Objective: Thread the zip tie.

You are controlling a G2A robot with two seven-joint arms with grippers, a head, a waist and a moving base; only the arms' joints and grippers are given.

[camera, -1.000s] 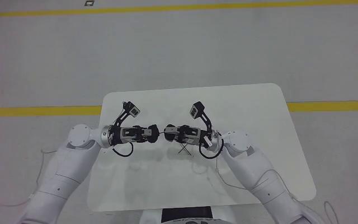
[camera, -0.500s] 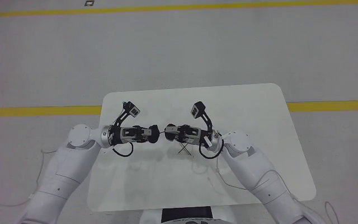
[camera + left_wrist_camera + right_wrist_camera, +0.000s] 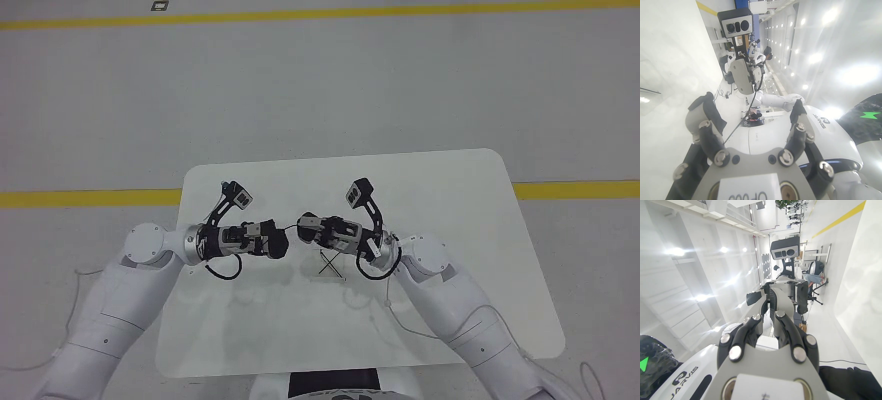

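Observation:
Both arms meet above the middle of the white table [image 3: 450,200]. A thin black zip tie [image 3: 742,117] runs from my right gripper's shut fingers [image 3: 751,75] down between my left gripper's fingers. My left gripper [image 3: 753,99] stands wide open around the strap; it passes close to one black pad [image 3: 706,106] and well apart from the other. In the top view the left gripper [image 3: 278,243] and the right gripper [image 3: 304,226] almost touch, with the zip tie [image 3: 291,233] bridging them. In its own view the right gripper [image 3: 771,294] is pinched shut, pointing between the left gripper's spread pads [image 3: 802,296].
Two more black zip ties [image 3: 328,265] lie crossed on the table just below the right gripper. The table's right half and far edge are bare white surface.
The right gripper has shifted slightly toward the table's far side and tilted. The left gripper has opened wide.

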